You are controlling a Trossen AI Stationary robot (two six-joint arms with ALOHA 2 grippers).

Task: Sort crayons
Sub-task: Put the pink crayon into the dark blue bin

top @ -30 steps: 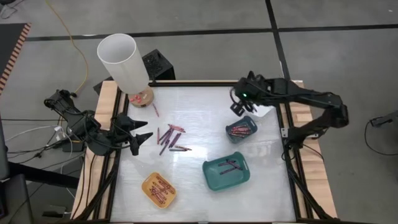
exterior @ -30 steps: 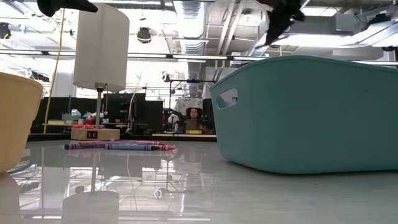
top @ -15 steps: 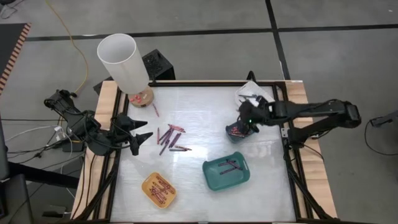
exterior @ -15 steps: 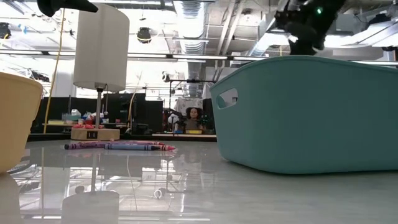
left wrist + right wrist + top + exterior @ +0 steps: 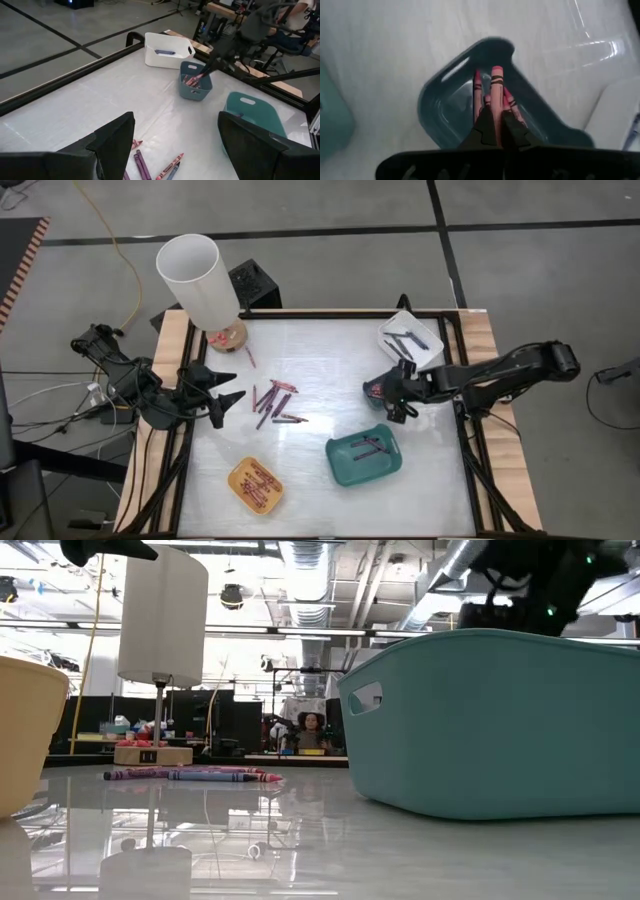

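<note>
Our right pincer (image 5: 494,131) has dropped into the small blue-grey tray (image 5: 445,107), clenched on a pink crayon (image 5: 496,85); we release low, gently.

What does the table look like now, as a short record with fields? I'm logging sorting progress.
loose crayons: small pile left of table centre
small blue-grey tray: holds pink crayons
right hand: shut on a pink crayon, over that tray
left hand: open, beside the pile
large teal tray: dark crayons
yellow tray: reddish crayons
white tray: dark crayons
</note>
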